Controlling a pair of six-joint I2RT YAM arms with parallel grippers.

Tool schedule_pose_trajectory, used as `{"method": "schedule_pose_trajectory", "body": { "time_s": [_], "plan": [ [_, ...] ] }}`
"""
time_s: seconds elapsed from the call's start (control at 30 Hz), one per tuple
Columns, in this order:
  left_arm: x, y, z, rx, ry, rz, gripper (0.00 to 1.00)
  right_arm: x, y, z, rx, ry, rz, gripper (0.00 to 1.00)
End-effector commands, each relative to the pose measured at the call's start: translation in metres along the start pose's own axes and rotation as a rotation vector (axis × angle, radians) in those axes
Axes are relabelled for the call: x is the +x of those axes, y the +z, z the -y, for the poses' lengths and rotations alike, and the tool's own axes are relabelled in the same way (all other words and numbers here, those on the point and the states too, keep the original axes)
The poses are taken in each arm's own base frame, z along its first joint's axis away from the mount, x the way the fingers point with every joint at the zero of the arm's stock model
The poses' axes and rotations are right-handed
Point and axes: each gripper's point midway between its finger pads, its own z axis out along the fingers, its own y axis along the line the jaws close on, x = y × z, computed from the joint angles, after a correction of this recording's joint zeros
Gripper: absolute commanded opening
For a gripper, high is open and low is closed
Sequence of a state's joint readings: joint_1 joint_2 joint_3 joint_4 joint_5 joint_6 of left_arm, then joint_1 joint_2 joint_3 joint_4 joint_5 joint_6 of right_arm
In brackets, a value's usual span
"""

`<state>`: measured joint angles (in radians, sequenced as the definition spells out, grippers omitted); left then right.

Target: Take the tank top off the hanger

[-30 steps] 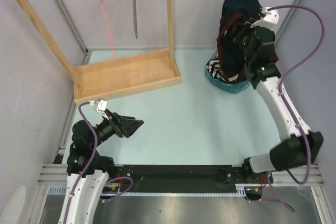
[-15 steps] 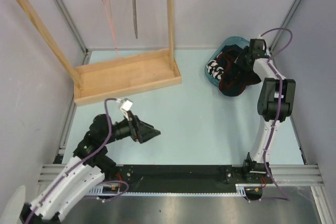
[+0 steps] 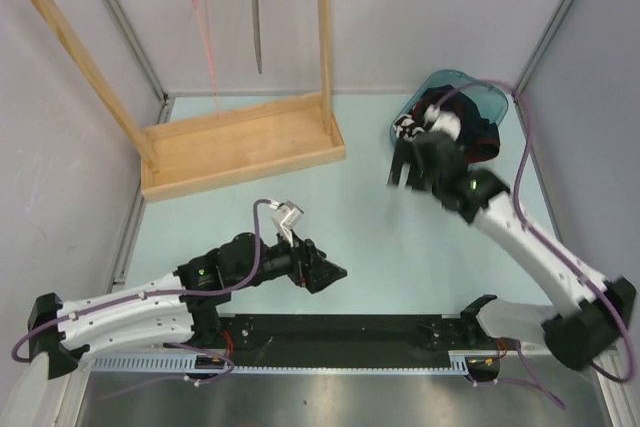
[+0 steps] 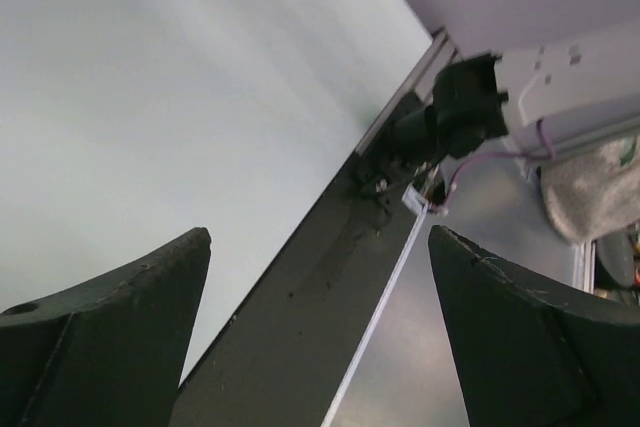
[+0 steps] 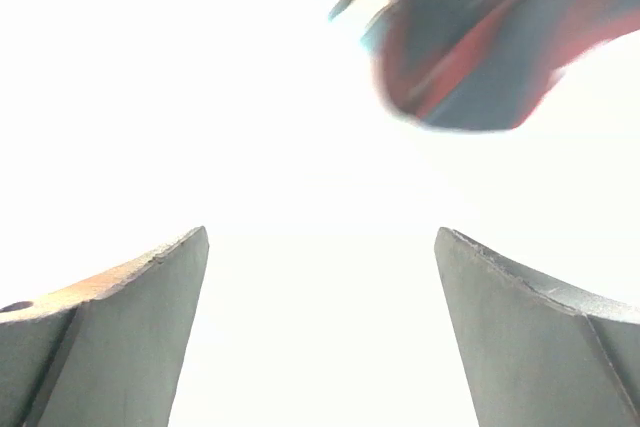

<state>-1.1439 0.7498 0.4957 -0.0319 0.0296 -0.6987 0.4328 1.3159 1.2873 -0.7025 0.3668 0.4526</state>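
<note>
The tank top, dark navy with red trim, lies bunched in the teal basket at the right rear. It shows as a blurred dark and red patch in the right wrist view. A thin pink hanger hangs bare from the wooden rack's top bar. My right gripper hovers just in front of the basket, open and empty. My left gripper reaches over the near middle of the table, open with nothing between its fingers.
The wooden rack stands on its tray base at the left rear. A grey hanger hangs beside the pink one. A black rail runs along the near edge. The right arm's base appears in the left wrist view.
My right gripper opened, let go of the tank top in the basket and drew back to the front of it. My left arm stretched rightward along the near edge.
</note>
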Motion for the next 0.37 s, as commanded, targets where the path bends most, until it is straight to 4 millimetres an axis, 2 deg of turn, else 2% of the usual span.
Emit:
{"method": "schedule_pose_trajectory", "body": {
  "time_s": [0.0, 0.03, 0.07, 0.1, 0.13, 0.17, 0.2, 0.27, 0.3, 0.33],
  "plan": [
    [-0.023, -0.008, -0.001, 0.018, -0.053, 0.184, 0.96, 0.124, -0.046, -0.052, -0.264, -0.021, -0.115, 1.00],
    [-0.025, -0.016, 0.001, 0.042, -0.062, 0.218, 0.96, 0.142, -0.056, -0.058, -0.323, -0.003, -0.126, 1.00],
    [-0.023, -0.018, -0.003, 0.048, -0.075, 0.234, 0.96, 0.168, -0.075, -0.070, -0.445, -0.001, -0.117, 1.00],
    [-0.010, -0.020, -0.014, 0.040, -0.096, 0.227, 0.96, 0.180, -0.084, -0.071, -0.494, 0.037, -0.114, 1.00],
    [-0.007, -0.023, -0.018, 0.044, -0.106, 0.241, 0.96, 0.184, -0.087, -0.069, -0.510, 0.072, -0.085, 1.00],
    [-0.013, -0.034, -0.013, 0.088, -0.122, 0.292, 0.97, 0.192, -0.094, -0.069, -0.551, 0.092, -0.077, 1.00],
    [0.000, -0.033, -0.024, 0.082, -0.140, 0.286, 0.98, 0.205, -0.106, -0.068, -0.644, 0.118, -0.058, 1.00],
    [0.003, -0.041, -0.024, 0.129, -0.166, 0.325, 0.99, 0.211, -0.116, -0.066, -0.717, 0.188, -0.034, 1.00],
    [0.003, -0.049, -0.022, 0.191, -0.191, 0.367, 0.99, 0.198, -0.135, -0.067, -0.812, 0.273, 0.002, 1.00],
    [0.002, -0.056, -0.012, 0.265, -0.200, 0.388, 0.99, 0.216, -0.146, -0.068, -0.897, 0.255, -0.028, 1.00]
  ]
}}
